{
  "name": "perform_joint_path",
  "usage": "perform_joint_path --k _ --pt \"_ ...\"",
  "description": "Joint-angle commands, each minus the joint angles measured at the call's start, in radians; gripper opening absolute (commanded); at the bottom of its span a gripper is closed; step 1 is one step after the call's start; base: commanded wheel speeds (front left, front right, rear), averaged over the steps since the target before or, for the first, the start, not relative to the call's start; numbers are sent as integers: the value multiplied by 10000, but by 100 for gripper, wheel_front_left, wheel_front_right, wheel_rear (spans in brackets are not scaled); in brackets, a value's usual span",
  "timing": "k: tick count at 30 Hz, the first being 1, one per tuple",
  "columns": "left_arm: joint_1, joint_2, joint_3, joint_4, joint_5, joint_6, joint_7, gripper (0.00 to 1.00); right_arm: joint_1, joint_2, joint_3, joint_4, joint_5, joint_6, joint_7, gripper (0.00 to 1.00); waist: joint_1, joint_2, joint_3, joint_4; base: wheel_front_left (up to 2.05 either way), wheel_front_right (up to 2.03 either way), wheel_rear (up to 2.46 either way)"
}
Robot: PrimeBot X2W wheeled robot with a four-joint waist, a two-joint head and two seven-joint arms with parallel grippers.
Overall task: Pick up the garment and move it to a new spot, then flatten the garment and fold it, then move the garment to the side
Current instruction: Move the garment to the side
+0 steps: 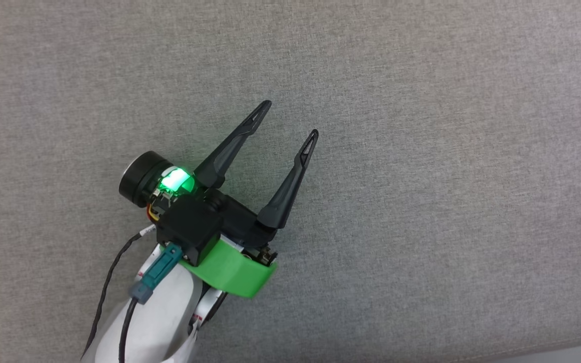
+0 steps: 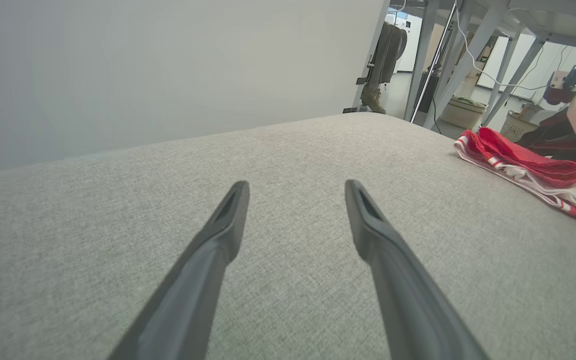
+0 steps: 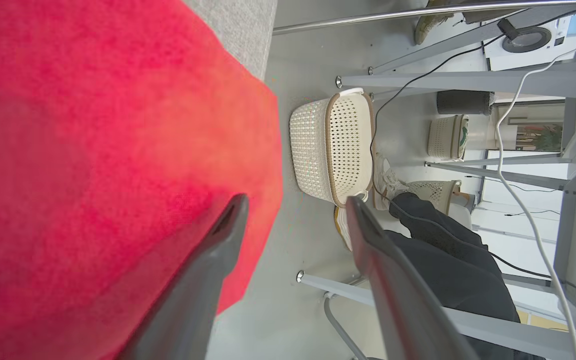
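Right wrist view: right gripper [image 3: 296, 199] spread wide, pinching nothing, close over the garment [image 3: 93, 150].
One finger crosses the red cloth; the other reaches past the grey fabric bench [image 1: 421, 151] edge, towards a cream laundry basket [image 3: 330, 145] on the floor. The left gripper [image 1: 291, 118], also spread and empty, hovers over bare bench, well apart from the garment folded at the bench's edge.

I get soft, even light on the grey woven fabric counter [image 1: 421, 151]. The left hand [image 1: 291, 118] casts barely any shadow, and its green lamp [image 1: 176, 180] blooms. On my right wrist feed the red cloth garment [image 3: 93, 150] is blurred against the lens, and bright light washes out the far right edge.
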Motion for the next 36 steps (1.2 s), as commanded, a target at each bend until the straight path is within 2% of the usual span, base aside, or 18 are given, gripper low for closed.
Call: perform_joint_path --k 1,8,15,21,26,30,36 --pt "-161 -97 48 40 15 -27 -57 100 -136 110 -125 89 -170 -17 49 100 -1 -1 -283 131 0 0 0" --pt "300 -490 498 464 -281 -27 -57 100 -127 598 -225 -349 -362 -17 -126 100 -1 -1 -1718 389 0 0 0" --pt "1121 -620 1236 1225 -340 -27 -57 100 201 1327 -224 -938 -106 -17 -597 100 -1 -1 -3386 642 0 0 0" --pt "1823 -808 1899 2033 -151 6 -57 100 616 2791 -815 -1670 842 -17 -1377 100 -1 -1 -4663 865 0 0 0" --pt "2268 -1048 2490 2146 -367 -1 -57 100 1345 3961 -1329 -2877 1599 -17 -1885 100 -1 -1 -5399 1053 0 0 0" --pt "2623 -1367 2999 2156 -989 -11 -57 100 2168 4923 -1586 -3893 2065 -17 -2129 100 -1 -1 -5794 1171 0 0 0" --pt "3016 -1474 3325 2175 -1013 -20 -57 100 3521 6542 -1830 -5158 2189 -17 -2615 100 -1 -1 -6033 1304 0 0 0"
